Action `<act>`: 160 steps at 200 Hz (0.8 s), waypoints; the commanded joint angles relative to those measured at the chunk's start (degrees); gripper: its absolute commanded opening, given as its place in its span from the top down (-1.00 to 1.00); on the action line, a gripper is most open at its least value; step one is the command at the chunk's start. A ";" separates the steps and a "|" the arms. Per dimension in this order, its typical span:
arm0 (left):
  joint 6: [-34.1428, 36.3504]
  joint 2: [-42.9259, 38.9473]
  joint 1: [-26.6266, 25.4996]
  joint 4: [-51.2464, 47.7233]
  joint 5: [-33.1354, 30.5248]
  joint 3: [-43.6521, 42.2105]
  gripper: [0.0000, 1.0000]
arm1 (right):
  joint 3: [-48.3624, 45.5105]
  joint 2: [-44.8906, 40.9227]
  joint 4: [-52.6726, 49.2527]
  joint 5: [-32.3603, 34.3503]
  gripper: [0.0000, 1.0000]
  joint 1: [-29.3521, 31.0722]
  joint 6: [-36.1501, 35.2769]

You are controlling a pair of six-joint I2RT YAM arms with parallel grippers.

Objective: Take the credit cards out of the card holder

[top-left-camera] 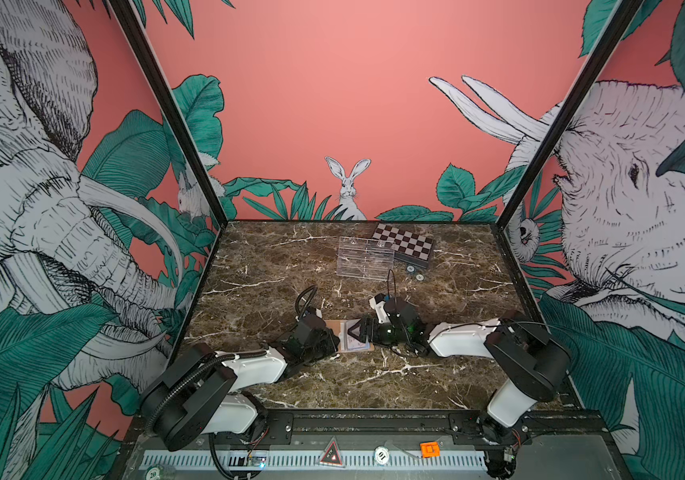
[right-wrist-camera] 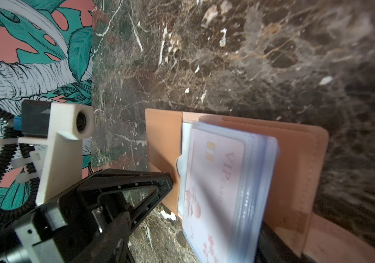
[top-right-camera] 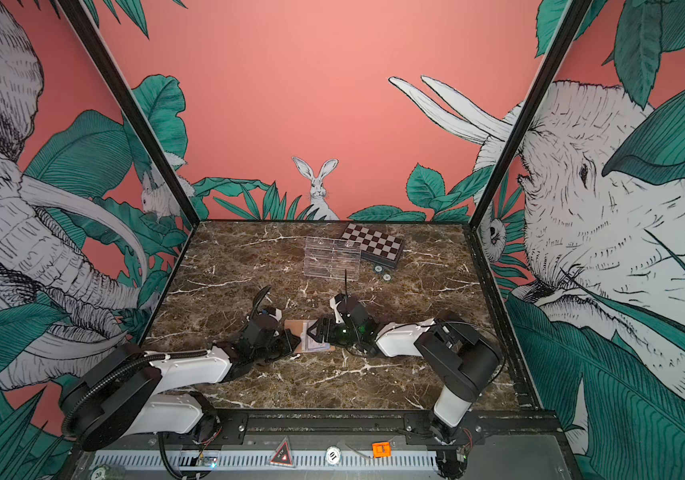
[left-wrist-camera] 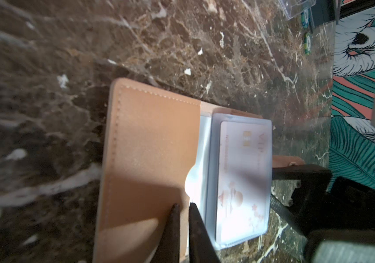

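Nearest to me, toward 6 o'clock on the marble table [top-left-camera: 290, 266], the card holder [left-wrist-camera: 150, 148] lay folded open and flat. Its tan flap was at 9 o'clock and its stack of pale sleeves at 3 o'clock. My left pincer [left-wrist-camera: 183, 208] was all but closed and held nothing, its tips set down on the tan flap beside the thumb notch. I judged it was there to pin the holder, so it would not slide or fold shut when a card was drawn. The credit cards [left-wrist-camera: 241, 173] were inside the sleeves, the top one showing pink marks through the plastic, and none was out yet. My right pincer [left-wrist-camera: 272, 185] sat at the holder's 3 o'clock side, jaws spread wide and empty, reaching in over the sleeves with a finger to either side of the stack. Whether a finger touched the plastic I could not tell. I reckoned it was placed to nip the top card's edge and draw it toward 3 o'clock. Farther off, toward 12 o'clock, the clear tray [top-left-camera: 364, 257] sat well apart, with the checkered box [top-left-camera: 405, 245] just beside it at 1 o'clock
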 commanded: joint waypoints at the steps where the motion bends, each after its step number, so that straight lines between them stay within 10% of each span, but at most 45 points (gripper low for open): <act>1: -0.23 0.80 -0.27 -0.83 0.22 -1.19 0.77 | 0.72 0.05 0.72 -1.47 -0.55 0.50 0.18; 160: 0.95 -1.11 -0.32 -1.23 0.13 -0.14 0.76 | 2.44 1.40 6.51 -4.48 -0.55 0.59 1.93</act>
